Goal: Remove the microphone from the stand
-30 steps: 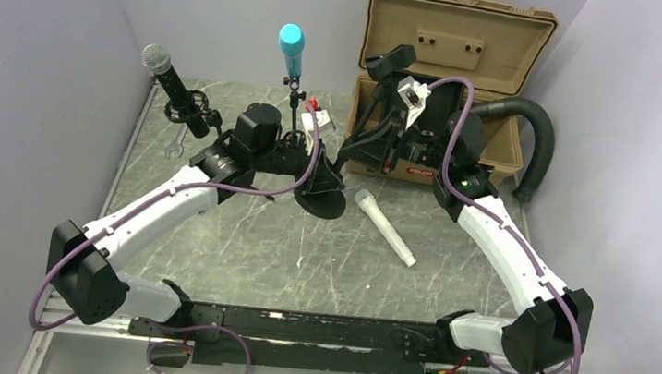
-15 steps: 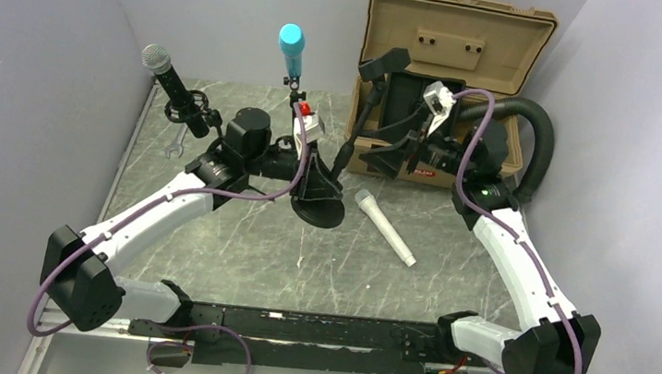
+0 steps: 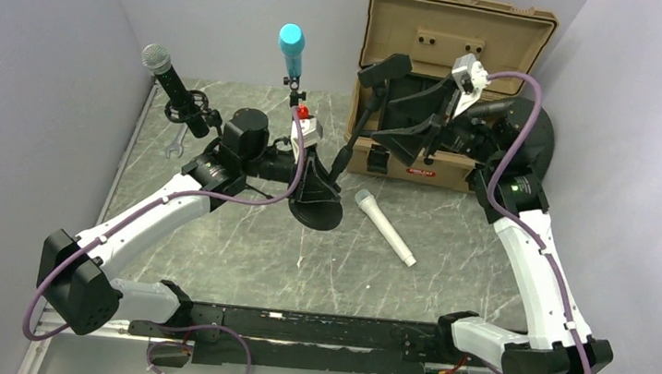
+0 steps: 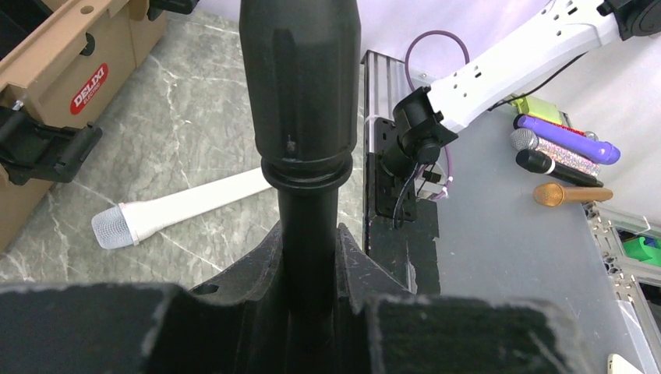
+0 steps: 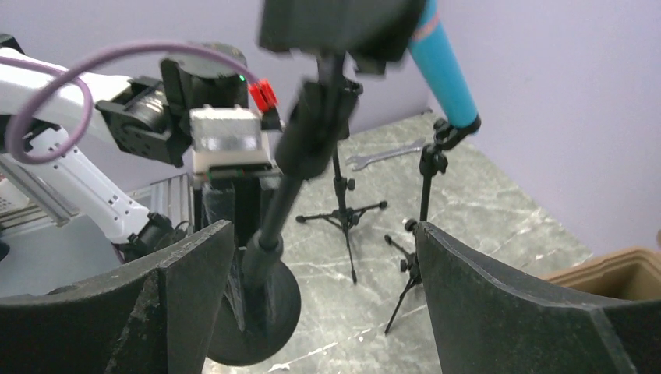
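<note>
Filling left wrist view, stand pole (image 4: 302, 148) clamped in left gripper (image 4: 308, 261); right gripper (image 5: 323, 234) wide

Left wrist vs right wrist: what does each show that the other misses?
Only left wrist: the white microphone lying on the table, plus spare microphones on a side surface. Only right wrist: the blue microphone in its tripod clip, a wrench, and the open right gripper. Both: the black round-base stand, its pole clamped in the left gripper.
</note>
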### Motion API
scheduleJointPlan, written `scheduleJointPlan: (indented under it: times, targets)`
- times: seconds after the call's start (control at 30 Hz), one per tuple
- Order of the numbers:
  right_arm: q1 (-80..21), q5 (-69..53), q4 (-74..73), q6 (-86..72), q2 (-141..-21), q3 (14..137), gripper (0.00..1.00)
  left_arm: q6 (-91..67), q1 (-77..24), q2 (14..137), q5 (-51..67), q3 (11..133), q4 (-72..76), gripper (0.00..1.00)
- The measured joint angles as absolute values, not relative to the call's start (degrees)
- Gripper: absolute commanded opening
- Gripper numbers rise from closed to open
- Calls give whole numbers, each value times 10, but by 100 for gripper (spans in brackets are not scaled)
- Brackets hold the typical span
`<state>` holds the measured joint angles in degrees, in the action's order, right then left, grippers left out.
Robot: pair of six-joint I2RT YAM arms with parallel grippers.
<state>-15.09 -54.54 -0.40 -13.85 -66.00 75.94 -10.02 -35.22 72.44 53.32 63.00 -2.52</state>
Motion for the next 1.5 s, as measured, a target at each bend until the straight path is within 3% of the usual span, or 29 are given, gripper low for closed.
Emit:
scheduleJointPlan:
  times: [0.43, 0.67, 0.8, 1.03, 1.5]
  targets:
    - [-151, -561, -11, -159, -697, 828, 87, -62, -352, 724, 542, 629, -68, 0]
    - [-151, -577, 4, -192, -732, 837, 76, -49, -353, 722, 542, 625, -82, 0]
    - [-151, -594, 18, -214, -740, 837, 56, -43, -353, 722, 540, 620, -84, 0]
    - [-155, -622, 66, -259, -735, 820, 2, -36, -353, 722, 524, 620, -96, 0]
    - [-180, -561, 143, -269, -704, 693, 0, 10, -355, 760, 486, 628, -185, 0]
